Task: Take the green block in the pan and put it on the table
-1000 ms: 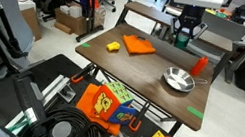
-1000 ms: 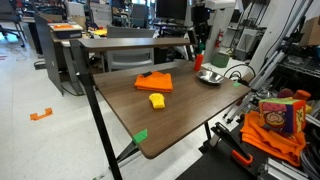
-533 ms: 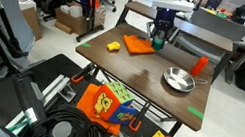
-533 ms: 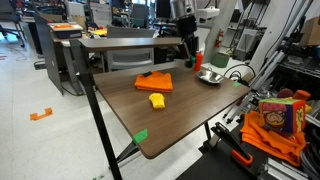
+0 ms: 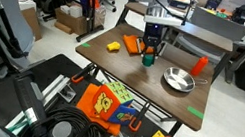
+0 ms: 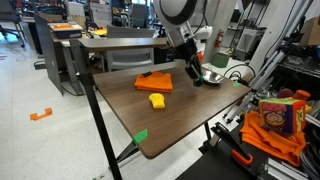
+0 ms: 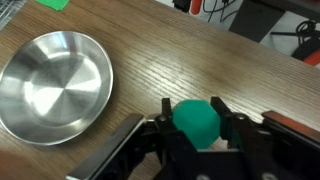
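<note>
Green block [image 7: 197, 118], small, matte and round-cornered, sits clamped between the two dark fingers of the Robotiq gripper [image 7: 196, 130]. It is over the brown wood-grain table [image 7: 150, 50] and clear of the shallow round steel pan [image 7: 55, 85], which lies empty at about 9 o'clock from it in the wrist view. The block is judged light and stiff, not fragile (its material cannot be told). Its smooth faces could slip, so the hold belongs across the middle, on opposite flanks, as here. It looks compact, with no clear long axis, and its heading cannot be told. In an exterior view the gripper [image 5: 149, 55] hangs low at 10 o'clock from the pan [image 5: 177, 80].
</note>
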Action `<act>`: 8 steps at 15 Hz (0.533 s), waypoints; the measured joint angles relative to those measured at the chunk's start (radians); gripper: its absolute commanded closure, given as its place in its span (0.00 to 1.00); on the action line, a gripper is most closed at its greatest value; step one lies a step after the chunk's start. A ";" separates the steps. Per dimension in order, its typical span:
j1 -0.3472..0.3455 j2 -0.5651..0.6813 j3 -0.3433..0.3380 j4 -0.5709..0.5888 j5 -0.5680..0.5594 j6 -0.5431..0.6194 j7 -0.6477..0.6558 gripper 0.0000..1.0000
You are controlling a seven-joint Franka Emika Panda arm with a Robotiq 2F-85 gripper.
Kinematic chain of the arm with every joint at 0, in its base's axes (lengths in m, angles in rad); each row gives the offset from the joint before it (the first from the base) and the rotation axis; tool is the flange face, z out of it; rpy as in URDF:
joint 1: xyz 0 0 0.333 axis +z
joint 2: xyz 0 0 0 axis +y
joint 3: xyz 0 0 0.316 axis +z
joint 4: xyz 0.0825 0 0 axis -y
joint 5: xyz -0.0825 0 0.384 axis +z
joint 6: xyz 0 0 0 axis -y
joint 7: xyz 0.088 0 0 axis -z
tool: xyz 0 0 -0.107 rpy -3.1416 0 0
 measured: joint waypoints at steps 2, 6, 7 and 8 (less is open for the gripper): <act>0.005 0.020 0.000 0.000 -0.037 0.000 -0.005 0.82; 0.005 0.053 -0.002 -0.001 -0.099 -0.002 -0.010 0.32; 0.005 0.054 -0.003 -0.002 -0.113 -0.005 -0.010 0.31; 0.005 0.055 -0.003 -0.005 -0.125 -0.005 -0.010 0.24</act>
